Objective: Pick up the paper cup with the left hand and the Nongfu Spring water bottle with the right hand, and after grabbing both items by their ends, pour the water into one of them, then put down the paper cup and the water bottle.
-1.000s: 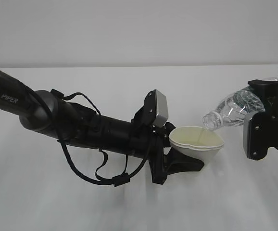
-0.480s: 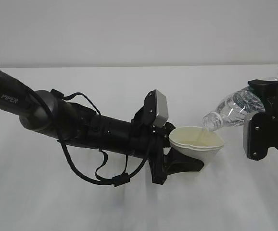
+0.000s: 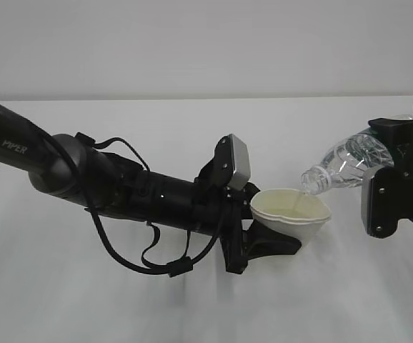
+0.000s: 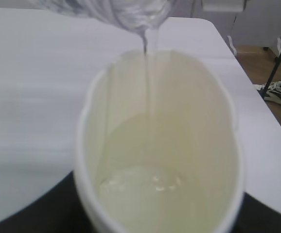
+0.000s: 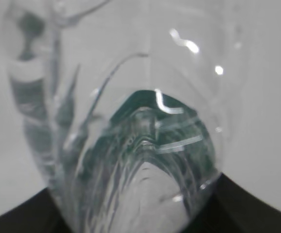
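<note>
Pouring from 3 o'clock, the right hand (image 3: 396,187), jaws clamping the half-hidden water bottle (image 3: 342,164), fills the paper cup (image 3: 292,212) gripped in the left hand (image 3: 260,239) jaws.

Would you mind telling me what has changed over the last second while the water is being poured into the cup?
Nothing has visibly moved. The right hand still holds the Nongfu Spring water bottle tilted neck-down over the paper cup, which the left hand still grips, squeezed oval, above the table. A thin stream still runs into the cup; any rise in the water level is too slight to tell.
</note>
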You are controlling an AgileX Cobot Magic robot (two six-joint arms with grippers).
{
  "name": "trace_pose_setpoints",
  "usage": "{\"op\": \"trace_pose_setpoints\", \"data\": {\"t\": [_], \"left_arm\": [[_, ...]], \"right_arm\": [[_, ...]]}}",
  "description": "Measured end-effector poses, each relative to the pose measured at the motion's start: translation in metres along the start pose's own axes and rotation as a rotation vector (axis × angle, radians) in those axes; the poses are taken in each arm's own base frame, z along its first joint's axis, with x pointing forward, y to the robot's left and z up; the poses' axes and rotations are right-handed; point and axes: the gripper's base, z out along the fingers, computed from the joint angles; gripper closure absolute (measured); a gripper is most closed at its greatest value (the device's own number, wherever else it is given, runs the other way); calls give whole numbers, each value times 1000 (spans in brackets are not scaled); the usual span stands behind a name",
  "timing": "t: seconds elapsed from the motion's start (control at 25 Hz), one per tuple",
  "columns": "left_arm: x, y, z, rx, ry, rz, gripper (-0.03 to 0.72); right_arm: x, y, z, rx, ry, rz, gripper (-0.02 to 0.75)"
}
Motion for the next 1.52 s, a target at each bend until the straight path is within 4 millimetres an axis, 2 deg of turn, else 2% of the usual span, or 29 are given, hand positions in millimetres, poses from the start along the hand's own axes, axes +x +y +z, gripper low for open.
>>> {"op": "trace_pose_setpoints", "data": {"t": [1.52], "left_arm": [[0,0,0,0,0,0,293]], "right_arm": [[0,0,0,0,0,-2,332]]}}
